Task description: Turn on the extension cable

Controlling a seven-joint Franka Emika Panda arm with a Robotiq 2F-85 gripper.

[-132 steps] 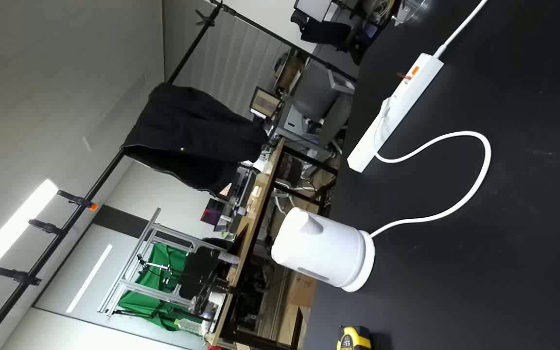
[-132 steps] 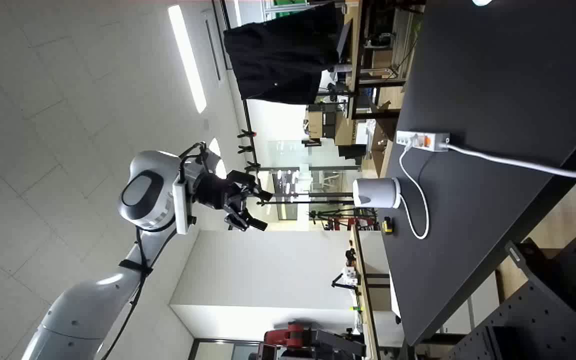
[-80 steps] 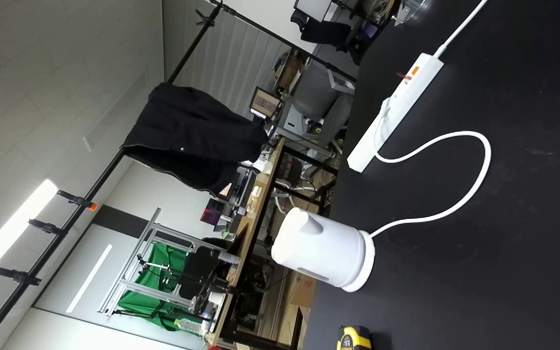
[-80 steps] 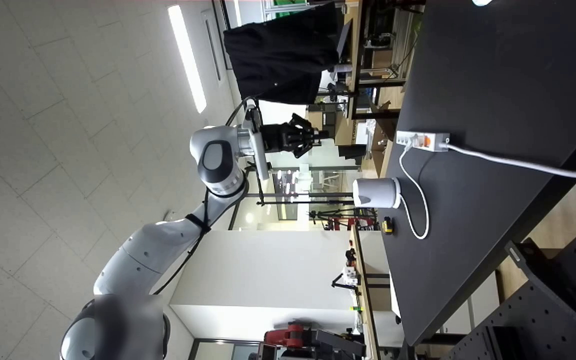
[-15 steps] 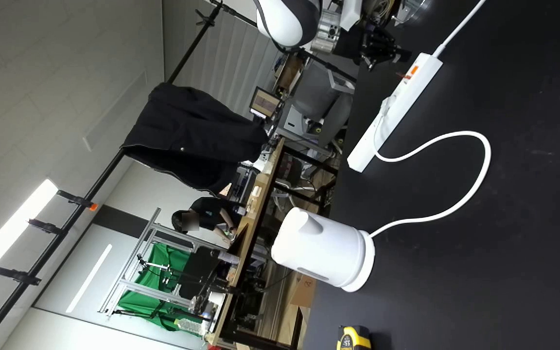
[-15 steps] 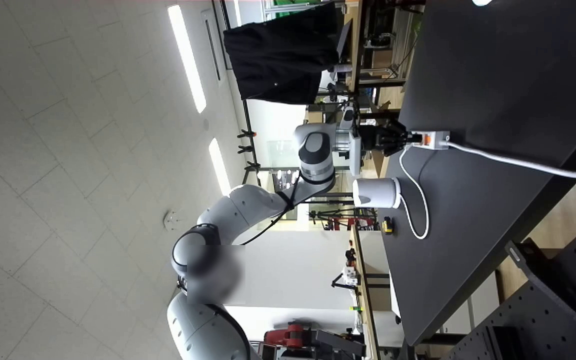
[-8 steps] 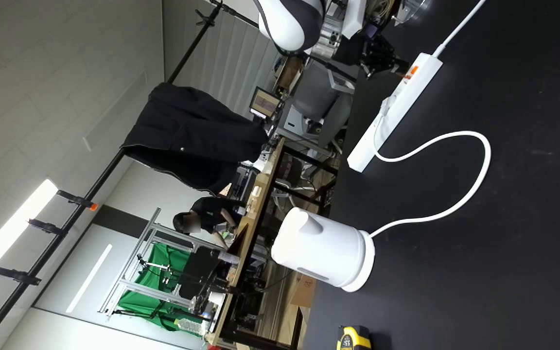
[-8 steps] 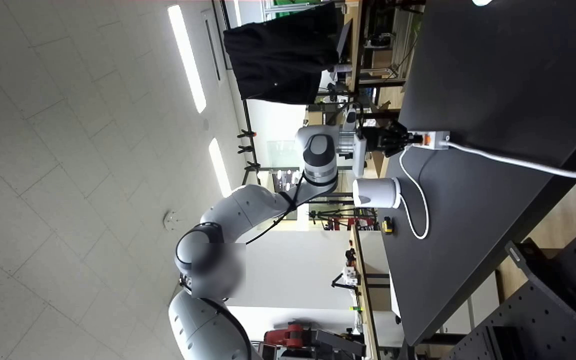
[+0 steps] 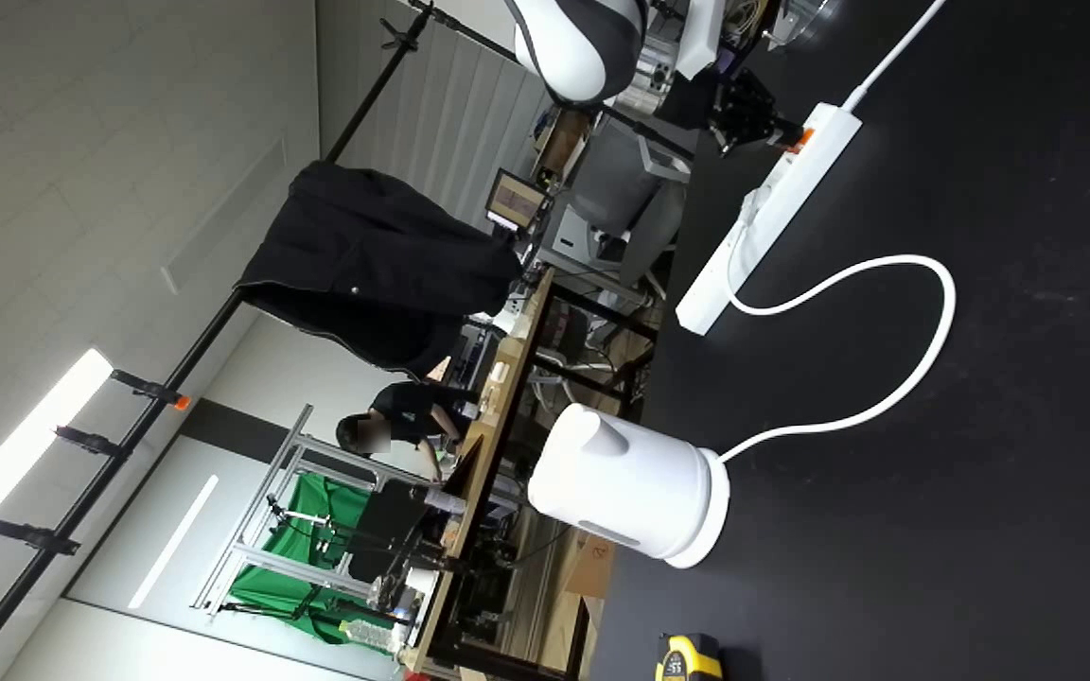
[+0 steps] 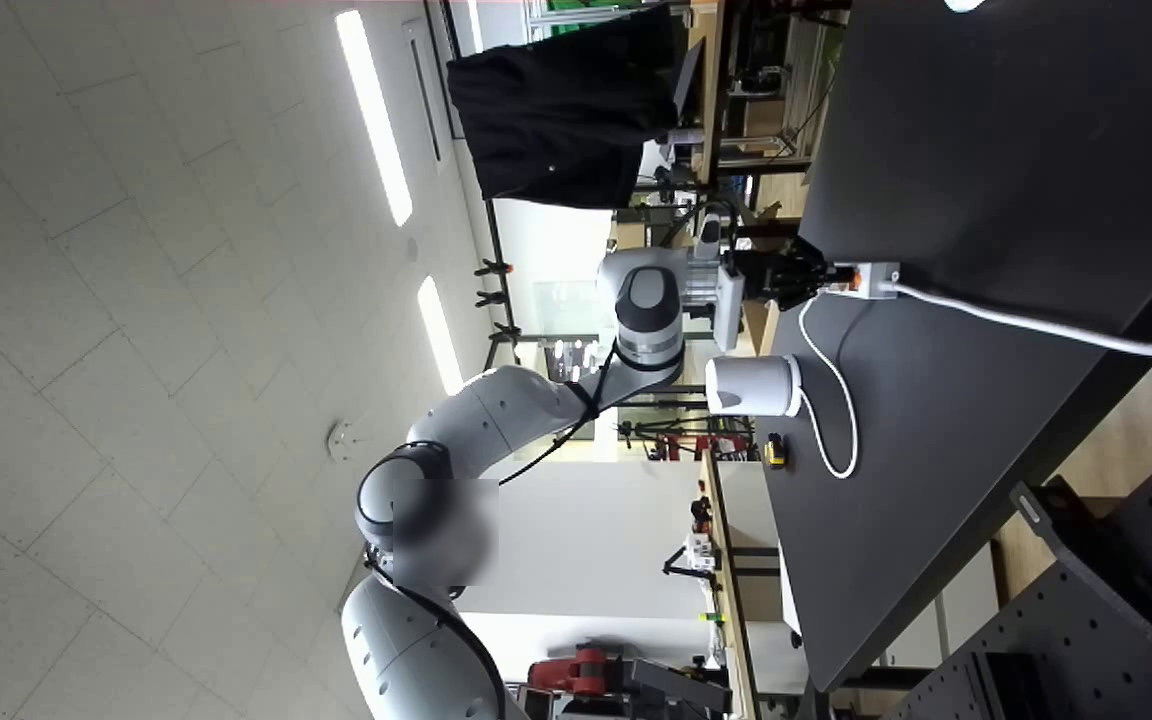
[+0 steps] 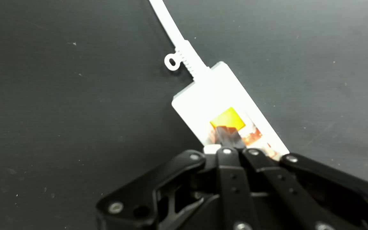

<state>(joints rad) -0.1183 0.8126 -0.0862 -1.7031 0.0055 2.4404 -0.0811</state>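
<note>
Strip on tabletop, pincer at switch

Pincer clenched; contact with switch unclear. Kettle stands well apart, cord running to strip. Tape measure past kettle. Person far back in an exterior view.

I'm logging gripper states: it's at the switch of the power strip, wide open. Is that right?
Not quite: the wrist view shows the gripper shut, not wide open. It is at the switch of the power strip, as you say.
</note>
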